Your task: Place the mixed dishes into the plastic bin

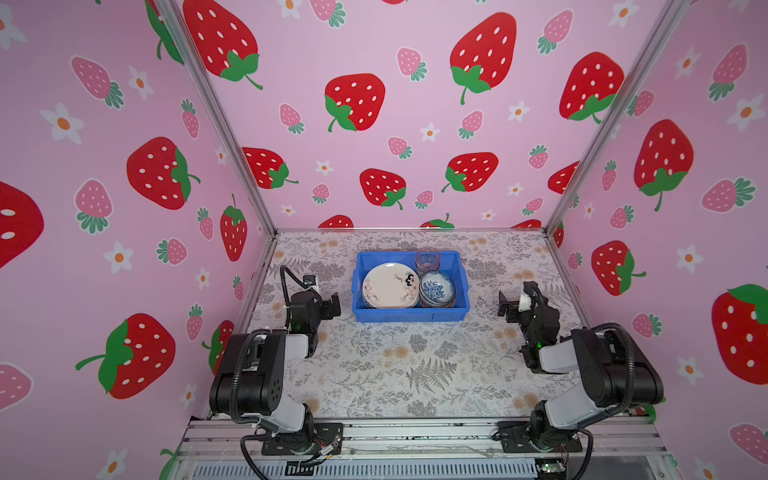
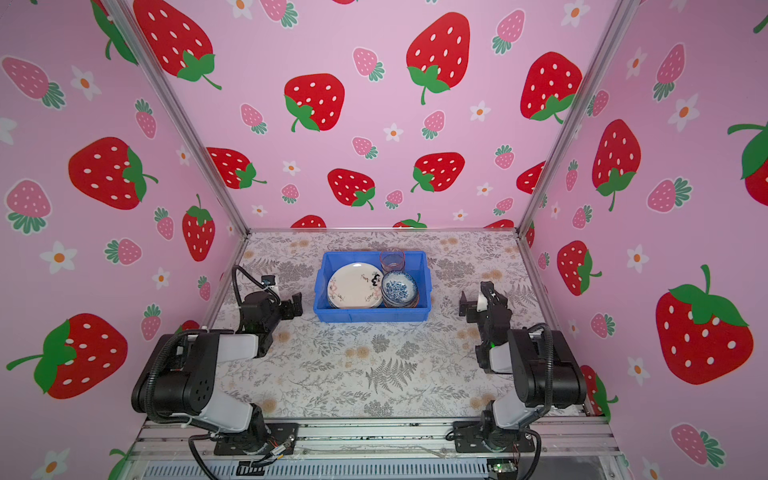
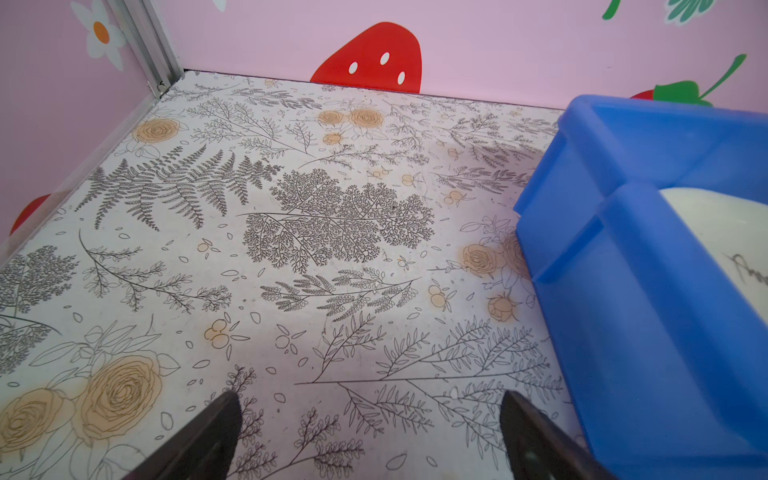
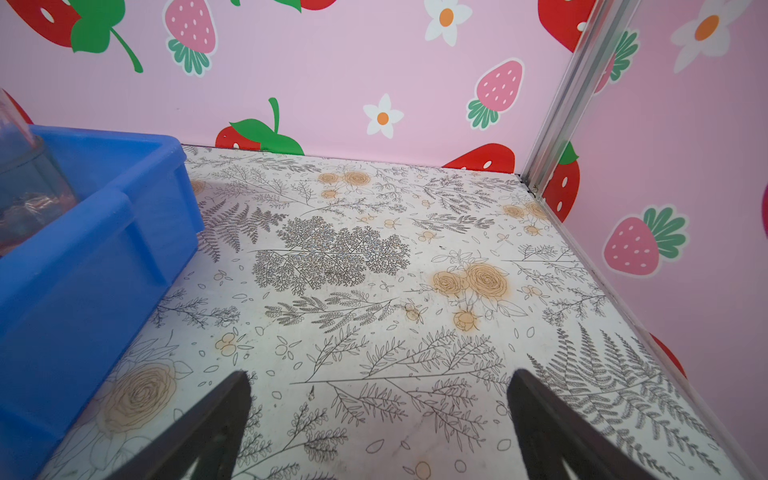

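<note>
2 folded arms beside the bin, left end effector and right end effector agape, empty.

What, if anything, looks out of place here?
Nothing stands out. In the blue bin, plates and bowls sit neatly stacked, and the pink cup stands upright. No spills visible. The left end effector and right end effector are open and empty beside it.

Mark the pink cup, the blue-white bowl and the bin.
pink cup (image 1: 428, 261): in a top view, on its glass side wall.
blue-white bowl (image 1: 436, 287): in a top view, on its patterned inside.
blue bin (image 1: 409, 315): in a top view, on its front wall.
</note>
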